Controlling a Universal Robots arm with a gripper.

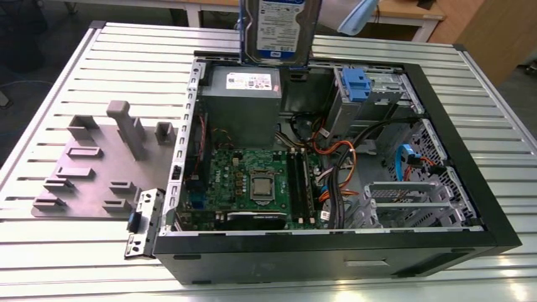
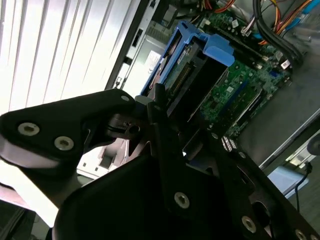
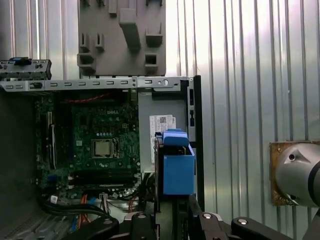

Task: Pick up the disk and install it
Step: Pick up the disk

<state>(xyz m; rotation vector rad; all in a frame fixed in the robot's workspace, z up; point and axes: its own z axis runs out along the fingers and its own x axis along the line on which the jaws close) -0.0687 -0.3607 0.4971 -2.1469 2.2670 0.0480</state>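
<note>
The disk (image 1: 280,28) hangs upright above the far edge of the open computer case (image 1: 336,248), with its white-and-blue label facing the exterior view. In both wrist views my gripper (image 3: 175,220) is shut on it. Its black fingers (image 2: 162,130) clamp the blue carrier (image 2: 200,55) from both sides. In the first wrist view the disk (image 3: 177,167) shows edge-on over the power supply (image 3: 157,125) and next to the case wall.
The case lies on its side on a slatted metal table (image 1: 75,251), showing the motherboard (image 1: 251,182), cables (image 1: 336,157) and a drive bay with a blue clip (image 1: 356,85). A grey fixture block (image 1: 92,163) stands at the exterior view's left.
</note>
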